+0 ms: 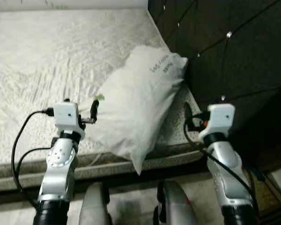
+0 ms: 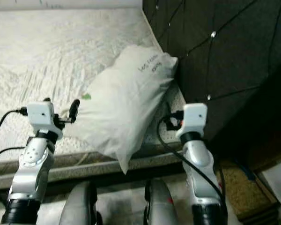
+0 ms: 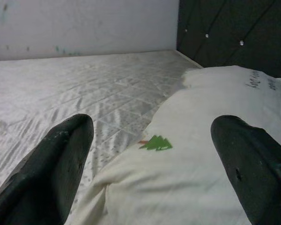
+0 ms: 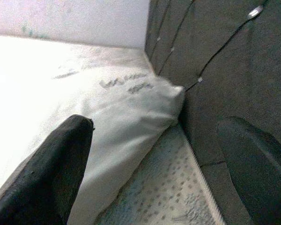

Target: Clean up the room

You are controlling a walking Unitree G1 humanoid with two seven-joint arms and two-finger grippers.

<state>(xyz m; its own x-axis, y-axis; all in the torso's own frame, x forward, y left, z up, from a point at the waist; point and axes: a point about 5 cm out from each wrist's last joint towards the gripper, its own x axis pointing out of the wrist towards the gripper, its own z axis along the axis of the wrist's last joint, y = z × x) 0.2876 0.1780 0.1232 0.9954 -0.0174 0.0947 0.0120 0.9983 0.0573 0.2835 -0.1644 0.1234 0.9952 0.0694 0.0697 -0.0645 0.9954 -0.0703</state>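
White quilted fabric is covering the mattress (image 1: 47,61), which is taking up most of the scene ahead of the robot, running from the near edge out toward twelve o'clock where it is meeting a pale wall (image 3: 84,23). Dark, button-tufted padding is forming the headboard (image 1: 234,51) along the mattress's side, from about one to three o'clock.

An off-white pillow (image 1: 136,103) is lying on the mattress close to the robot, at roughly twelve to one o'clock. Its long axis is running diagonally: the far end is pointing toward one o'clock and pressing against the headboard, while the near end is pointing toward six o'clock, with its corner hanging over the mattress's front edge. Two short lines of dark writing are showing near the far end, but they are too blurred to read. A small green mark shaped like a tree on its side is sitting on the pillow's side nearer the left arm.

At about ten o'clock, the left gripper (image 1: 82,112) is hovering at the pillow's edge, and its wrist view is showing the two black fingers (image 3: 61,159) spread wide with the pillow and green mark between them, gripping nothing. At about two o'clock, the right gripper (image 4: 164,164) is hovering between the pillow and the headboard, its fingers likewise standing wide apart and empty.
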